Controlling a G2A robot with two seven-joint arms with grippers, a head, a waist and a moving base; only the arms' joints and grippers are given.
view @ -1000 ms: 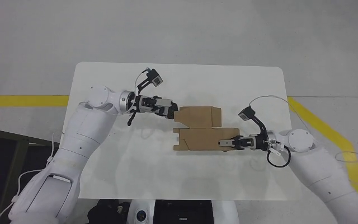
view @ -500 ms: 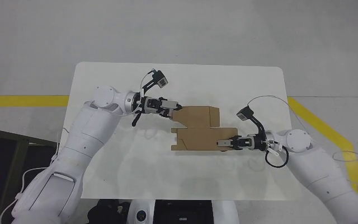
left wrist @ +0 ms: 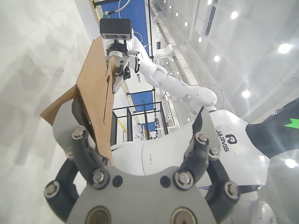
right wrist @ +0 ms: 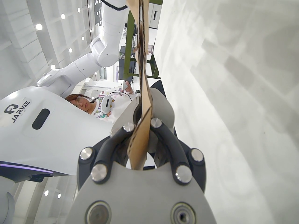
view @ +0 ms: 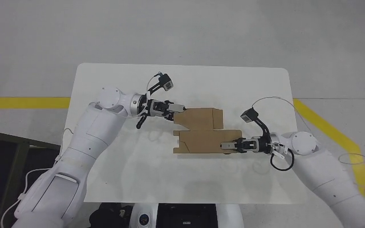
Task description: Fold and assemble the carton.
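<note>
- The carton (view: 199, 132), not yet opened out, is held flat about the middle of the table (view: 114, 80).
- The right claw (view: 231, 146) is clamped on the carton's end nearest the table's right edge, apparently to anchor it.
- The left claw (view: 175, 108) is spread wide, with nothing gripped. The carton's corner toward the left edge is set between its fingers, probably so that the panel can be pinched.
</note>
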